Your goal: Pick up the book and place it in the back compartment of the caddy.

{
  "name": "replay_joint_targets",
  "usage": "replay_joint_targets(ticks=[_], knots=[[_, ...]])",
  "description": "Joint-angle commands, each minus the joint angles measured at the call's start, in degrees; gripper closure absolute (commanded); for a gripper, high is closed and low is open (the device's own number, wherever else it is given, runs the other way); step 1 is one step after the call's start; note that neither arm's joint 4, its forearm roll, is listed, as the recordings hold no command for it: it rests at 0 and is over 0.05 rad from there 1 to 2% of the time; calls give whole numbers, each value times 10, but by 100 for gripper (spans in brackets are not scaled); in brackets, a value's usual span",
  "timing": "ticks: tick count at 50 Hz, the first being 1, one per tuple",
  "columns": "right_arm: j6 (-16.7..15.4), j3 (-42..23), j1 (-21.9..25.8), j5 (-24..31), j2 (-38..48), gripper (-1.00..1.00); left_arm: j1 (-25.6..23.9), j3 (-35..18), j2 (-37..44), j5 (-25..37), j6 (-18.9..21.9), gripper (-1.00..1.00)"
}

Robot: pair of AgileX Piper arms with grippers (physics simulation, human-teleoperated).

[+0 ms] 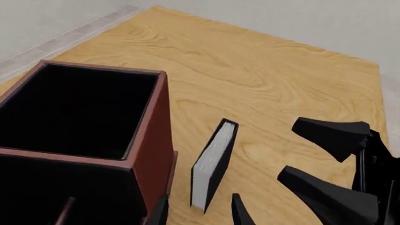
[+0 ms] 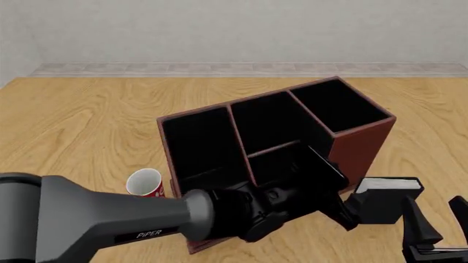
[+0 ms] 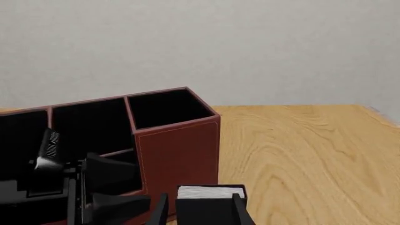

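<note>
The black book (image 2: 387, 193) stands upright on the table, white pages up, just right of the red-brown caddy (image 2: 362, 150). My left arm crosses in front of the caddy. Its gripper (image 2: 345, 211) is open, and the book's near end (image 1: 212, 164) lies just beyond its fingertips (image 1: 240, 213), untouched. My right gripper (image 2: 433, 219) is open and sits close in front of the book (image 3: 209, 200), a finger (image 3: 161, 208) on each side. The front compartment (image 2: 272, 164), the small cell with the low wall, is partly hidden by my left arm.
A red-and-white mug (image 2: 146, 183) stands left of the caddy, beside my left arm's grey link (image 2: 109, 224). The caddy's tall end cell (image 1: 75, 110) rises right next to the book. The table's far edge (image 1: 375, 65) lies beyond the book.
</note>
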Motion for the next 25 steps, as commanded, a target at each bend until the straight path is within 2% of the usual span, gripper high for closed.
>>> replay_joint_targets(ticks=[1, 11, 25], knots=[[4, 0, 0, -6, 9, -100, 1, -41, 30, 18, 7, -100], [-1, 0, 0, 1, -2, -100, 13, -97, 68, 46, 13, -100], [4, 0, 0, 3, 0, -100, -21, -113, 93, 46, 10, -100]])
